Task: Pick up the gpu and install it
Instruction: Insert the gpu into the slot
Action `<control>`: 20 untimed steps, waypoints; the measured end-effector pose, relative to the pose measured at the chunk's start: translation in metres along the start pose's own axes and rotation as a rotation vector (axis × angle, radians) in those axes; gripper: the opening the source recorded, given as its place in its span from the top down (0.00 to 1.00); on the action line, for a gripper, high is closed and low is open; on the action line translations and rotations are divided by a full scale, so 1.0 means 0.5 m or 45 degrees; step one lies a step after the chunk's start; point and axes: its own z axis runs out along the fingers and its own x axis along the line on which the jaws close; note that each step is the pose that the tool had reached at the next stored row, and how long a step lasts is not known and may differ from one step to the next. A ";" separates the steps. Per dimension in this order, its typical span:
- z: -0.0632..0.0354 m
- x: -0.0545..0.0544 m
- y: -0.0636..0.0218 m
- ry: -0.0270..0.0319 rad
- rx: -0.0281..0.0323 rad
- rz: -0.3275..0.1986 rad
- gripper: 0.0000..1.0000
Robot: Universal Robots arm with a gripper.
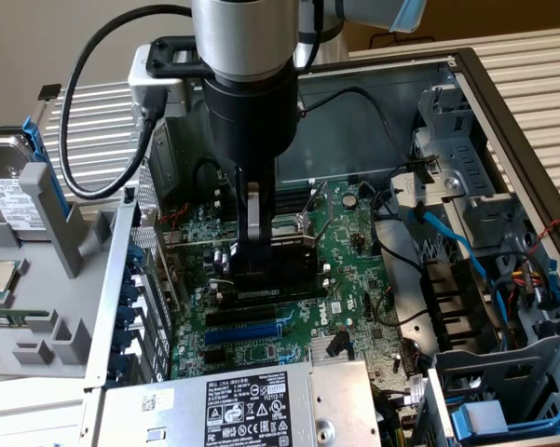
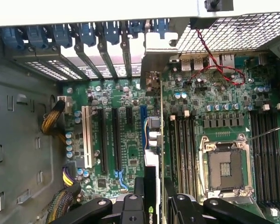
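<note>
The arm reaches straight down into the open computer case (image 1: 503,102), and the gripper (image 1: 261,265) is clenched on the gpu (image 1: 293,265). It holds the card upright on its long edge, low over the green motherboard (image 1: 354,279). In the exterior view a blue expansion slot (image 1: 252,331) lies just beside the card, on the side toward the labelled power supply (image 1: 247,410).

From the wrist, the gripper (image 2: 153,200) has a black finger on each flat face of the gpu (image 2: 153,135), seen edge-on. The card runs between the long expansion slots (image 2: 102,140) on one side and the memory slots (image 2: 181,144) and bare CPU socket (image 2: 223,168) on the other. Its far end reaches the rear slot openings of the case. Whether its edge is seated in the motherboard (image 2: 130,149), I cannot tell.
</note>
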 end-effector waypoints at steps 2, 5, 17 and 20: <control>0.001 0.000 0.001 -0.0018 0.0000 0.000 0.73; 0.002 0.000 0.002 -0.0052 -0.0003 0.000 0.73; 0.006 0.001 0.008 -0.0060 -0.0005 -0.002 0.73; 0.009 0.002 0.009 -0.0060 -0.0006 -0.003 0.73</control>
